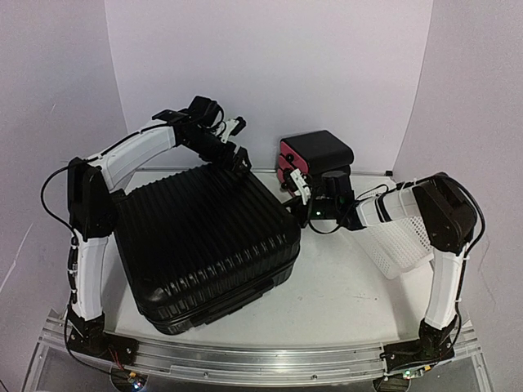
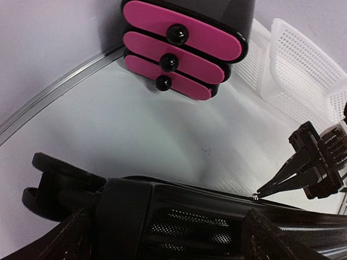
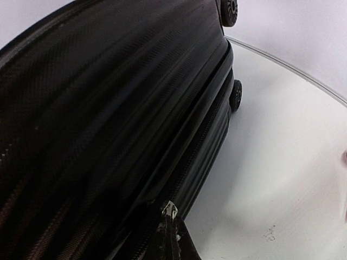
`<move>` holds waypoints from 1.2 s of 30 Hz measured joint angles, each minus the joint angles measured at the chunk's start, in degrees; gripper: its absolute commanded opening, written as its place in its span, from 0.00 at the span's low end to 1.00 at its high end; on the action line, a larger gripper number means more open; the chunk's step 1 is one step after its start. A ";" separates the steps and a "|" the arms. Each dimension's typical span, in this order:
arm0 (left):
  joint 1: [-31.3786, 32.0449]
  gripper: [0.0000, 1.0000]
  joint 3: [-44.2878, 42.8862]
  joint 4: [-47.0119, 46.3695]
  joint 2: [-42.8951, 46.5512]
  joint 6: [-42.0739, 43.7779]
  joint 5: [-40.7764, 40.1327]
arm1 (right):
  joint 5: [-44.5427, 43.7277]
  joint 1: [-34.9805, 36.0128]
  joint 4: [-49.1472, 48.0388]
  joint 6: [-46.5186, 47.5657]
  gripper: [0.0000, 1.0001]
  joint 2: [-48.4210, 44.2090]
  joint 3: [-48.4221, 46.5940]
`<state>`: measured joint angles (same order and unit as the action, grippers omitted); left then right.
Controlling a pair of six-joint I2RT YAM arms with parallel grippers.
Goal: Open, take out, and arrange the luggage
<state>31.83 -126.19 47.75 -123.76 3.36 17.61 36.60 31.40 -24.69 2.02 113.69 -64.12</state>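
The suitcase (image 1: 204, 245) is lying flat on the table (image 1: 343, 294), filling the space between the two arms, its ribbed shell facing up.

The left gripper (image 1: 238, 158) is hovering over the suitcase's far edge. Its fingers (image 2: 271, 235) are standing wide apart, released and grasping nothing, with the rim of the suitcase running underneath and between them. Ahead of this hand, across a stretch of bare table, a stack of black boxes (image 2: 181, 38) with pink drawer fronts is standing. A white basket (image 2: 303, 70) is sitting ahead and off to the hand's right.

The right gripper (image 3: 172, 241) is reaching in at the suitcase's right-hand corner, on the side facing the boxes. Its fingertips are clenched together, pinching the small silver zipper pull (image 3: 169, 209) on the seam. The zipper seam is running away from these fingertips along the side of the suitcase toward two small black wheels (image 3: 236, 95) at the far end. The dark shell is rising to the hand's left, and white table is spreading out to its right. In the top view the basket is lying behind this hand, beside its forearm, and the boxes are standing just beyond it.

The two halves of the suitcase are lying together along the seam ahead of the pinched pull.
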 measured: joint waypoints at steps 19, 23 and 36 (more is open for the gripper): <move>-9.62 1.00 56.50 19.80 70.49 -44.24 -22.05 | 0.39 0.35 -4.48 -2.29 0.00 -2.05 5.53; -9.68 1.00 66.38 14.01 70.38 -49.81 -18.43 | 0.55 0.35 -4.48 -2.73 0.00 -2.05 5.53; -11.37 1.00 59.87 6.91 56.35 -43.65 -18.73 | -5.27 2.82 -4.17 -3.93 0.00 -5.53 9.35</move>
<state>20.47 -66.32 54.65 -67.42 -40.29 -1.13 31.33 34.22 -28.86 -1.91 108.16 -54.76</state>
